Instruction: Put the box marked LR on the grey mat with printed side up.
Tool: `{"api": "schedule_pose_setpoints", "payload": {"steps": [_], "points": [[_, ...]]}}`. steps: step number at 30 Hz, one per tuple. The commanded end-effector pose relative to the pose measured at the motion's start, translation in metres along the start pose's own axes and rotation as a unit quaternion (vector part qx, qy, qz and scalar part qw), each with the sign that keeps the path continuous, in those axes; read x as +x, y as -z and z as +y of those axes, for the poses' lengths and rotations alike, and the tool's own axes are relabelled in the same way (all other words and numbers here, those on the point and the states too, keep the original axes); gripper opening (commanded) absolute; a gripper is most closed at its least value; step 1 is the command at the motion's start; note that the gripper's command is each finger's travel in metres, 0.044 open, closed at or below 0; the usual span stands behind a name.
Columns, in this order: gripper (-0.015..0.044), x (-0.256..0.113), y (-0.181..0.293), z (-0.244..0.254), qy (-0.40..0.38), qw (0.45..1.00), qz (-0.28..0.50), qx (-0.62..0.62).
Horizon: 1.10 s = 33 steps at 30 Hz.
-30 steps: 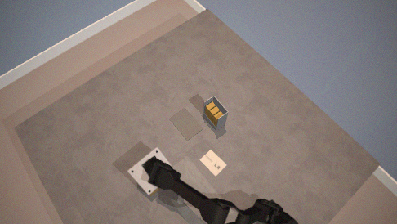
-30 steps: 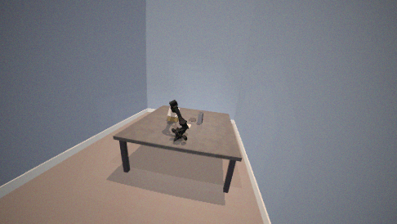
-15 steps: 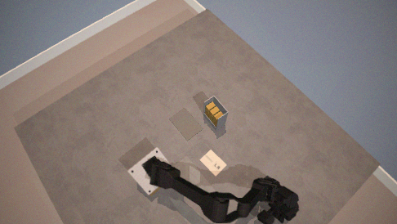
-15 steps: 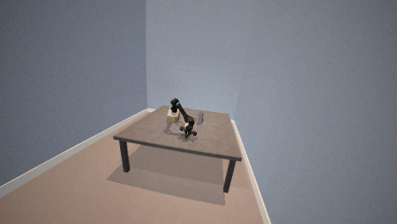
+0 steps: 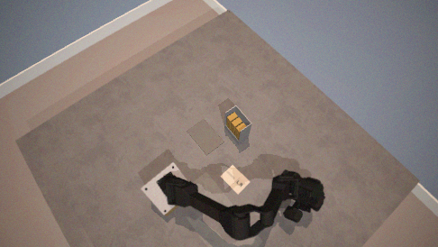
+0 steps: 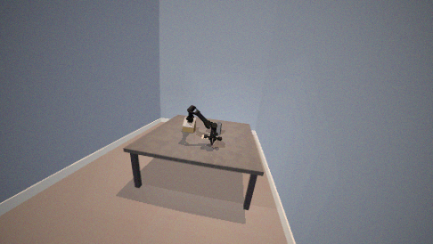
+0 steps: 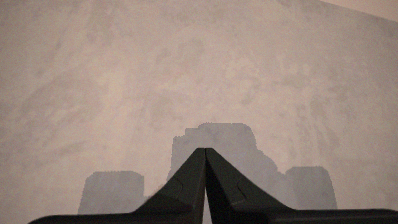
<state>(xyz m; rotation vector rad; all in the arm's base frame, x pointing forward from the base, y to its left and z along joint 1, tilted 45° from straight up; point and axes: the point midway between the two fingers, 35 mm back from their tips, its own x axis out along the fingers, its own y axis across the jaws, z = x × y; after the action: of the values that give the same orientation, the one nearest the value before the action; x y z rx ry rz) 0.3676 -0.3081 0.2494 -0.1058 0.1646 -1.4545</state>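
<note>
Overhead — not at the wrist — boxes [image 5: 236, 122] show (three).

Three boxes [image 5: 236, 122] side by side in the bin [image 5: 245, 132], mat [image 5: 205, 137] just beside it to the left in the top view, printed card [image 5: 235, 179] below both, arm base [image 5: 155, 193] [image 6: 189, 126] farther left, all on the worktop [image 5: 135, 108] [image 6: 165, 144]

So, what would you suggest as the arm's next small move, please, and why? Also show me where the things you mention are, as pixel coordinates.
I'd probably swing the gripper [image 5: 308, 205] [image 6: 212, 143] [image 7: 204, 155] toward the grey bin [image 5: 246, 132] [image 6: 219, 128], opening its fingers on the way: they are shut on nothing, well off to one side, while three orange boxes [image 5: 235, 124] stand in the bin and none lies on the grey mat [image 5: 205, 137].
</note>
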Motion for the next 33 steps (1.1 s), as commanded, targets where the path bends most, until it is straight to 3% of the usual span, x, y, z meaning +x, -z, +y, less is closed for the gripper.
{"api": "schedule_pose_setpoints", "payload": {"steps": [1, 17, 33], "points": [[0.0, -0.022, 0.011, 0.017, -0.034, 0.999, 0.007, -0.026], [0.0, -0.118, 0.058, 0.07, -0.162, 0.979, 0.019, -0.123], [0.0, -0.216, 0.108, 0.089, -0.279, 0.934, 0.013, -0.224]]}}
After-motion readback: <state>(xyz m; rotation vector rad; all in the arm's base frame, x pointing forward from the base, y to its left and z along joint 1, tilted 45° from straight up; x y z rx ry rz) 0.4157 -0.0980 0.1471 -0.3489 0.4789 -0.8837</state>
